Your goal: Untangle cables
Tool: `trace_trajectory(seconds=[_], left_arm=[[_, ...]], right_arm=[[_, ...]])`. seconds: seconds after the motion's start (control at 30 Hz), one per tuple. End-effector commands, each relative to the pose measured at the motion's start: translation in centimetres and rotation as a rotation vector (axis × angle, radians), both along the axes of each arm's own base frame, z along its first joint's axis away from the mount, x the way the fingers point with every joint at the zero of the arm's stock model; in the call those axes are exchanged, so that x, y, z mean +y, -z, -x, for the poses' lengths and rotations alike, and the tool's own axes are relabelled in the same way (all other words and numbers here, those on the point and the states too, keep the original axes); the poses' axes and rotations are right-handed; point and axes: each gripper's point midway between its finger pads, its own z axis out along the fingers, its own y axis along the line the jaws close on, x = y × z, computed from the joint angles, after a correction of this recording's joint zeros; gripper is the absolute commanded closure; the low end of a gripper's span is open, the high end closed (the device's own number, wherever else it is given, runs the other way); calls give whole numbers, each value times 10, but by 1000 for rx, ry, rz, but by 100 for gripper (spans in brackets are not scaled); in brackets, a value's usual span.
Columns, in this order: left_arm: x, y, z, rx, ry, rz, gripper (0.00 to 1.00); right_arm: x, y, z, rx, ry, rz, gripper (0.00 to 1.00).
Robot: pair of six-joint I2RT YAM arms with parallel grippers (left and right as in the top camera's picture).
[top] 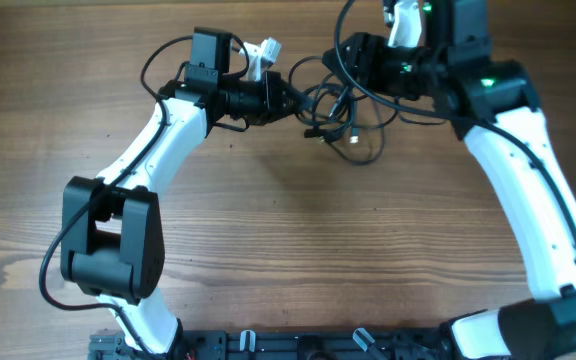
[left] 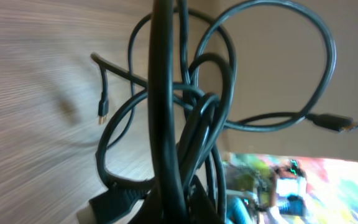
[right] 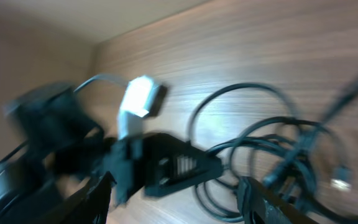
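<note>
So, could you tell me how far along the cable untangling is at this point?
Nothing looks done yet: the cables are one knotted bunch, with loops crossing and plug ends sticking out. In hand: the left gripper appears shut on the bunch, while the right gripper is open beside it, gripping nothing. Left: pulling each cord free and laying them apart.

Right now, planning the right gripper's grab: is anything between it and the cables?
Nothing covers the cables; they are exposed. But the left gripper, shut on the bundle's edge, sits close ahead of the open right gripper.
</note>
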Motion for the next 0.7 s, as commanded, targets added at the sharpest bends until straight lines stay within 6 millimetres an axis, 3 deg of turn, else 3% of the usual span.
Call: trace_trajectory(seconds=[0.0, 0.33, 0.43, 0.53, 0.63, 0.67], left_arm=[[15, 21, -12, -17, -91, -158, 96], [3, 23, -3, -56, -36, -174, 96], [0, 24, 0, -49, -29, -176, 96], [-1, 25, 2, -44, -24, -178, 96], [-2, 27, 6, -46, -7, -187, 96], [-1, 29, 8, -40, 0, -194, 96]], right_arm=[[-13, 34, -24, 101, 176, 45, 33], [4, 155, -49, 342, 156, 78, 39], [6, 187, -56, 384, 158, 93, 51], [8, 188, -59, 372, 152, 84, 69], [12, 182, -67, 335, 142, 57, 96], [8, 178, -70, 323, 140, 50, 96]])
